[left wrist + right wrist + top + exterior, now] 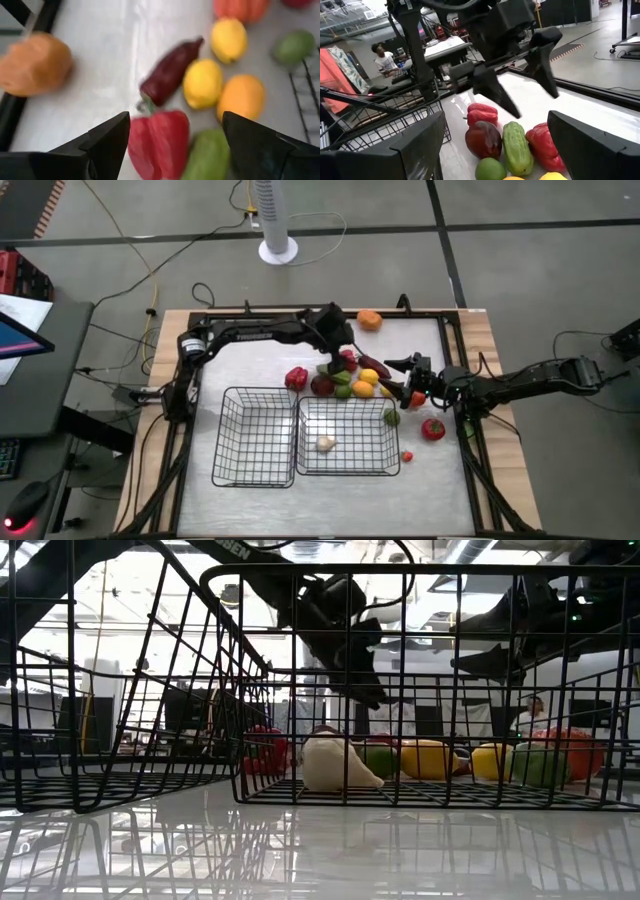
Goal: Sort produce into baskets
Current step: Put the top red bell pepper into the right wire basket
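Observation:
A pile of produce lies just beyond the two black wire baskets [255, 438] [347, 438]: a red pepper [159, 140], a green cucumber [207, 156], a dark purple pod [170, 72], yellow lemons [202, 82] and an orange [242, 95]. My left gripper [340, 352] hovers open over the pile, its fingers either side of the red pepper [545, 147] without touching. My right gripper [398, 372] is open and empty at the pile's right side. A white garlic bulb [326, 443] lies on the floor of the right basket.
An orange fruit [369, 320] lies alone at the far edge. Another red pepper [296, 378] sits left of the pile. A lime [391, 417] sits at the right basket's far right corner. A tomato [432, 429] and a small red piece [407, 456] lie right of it.

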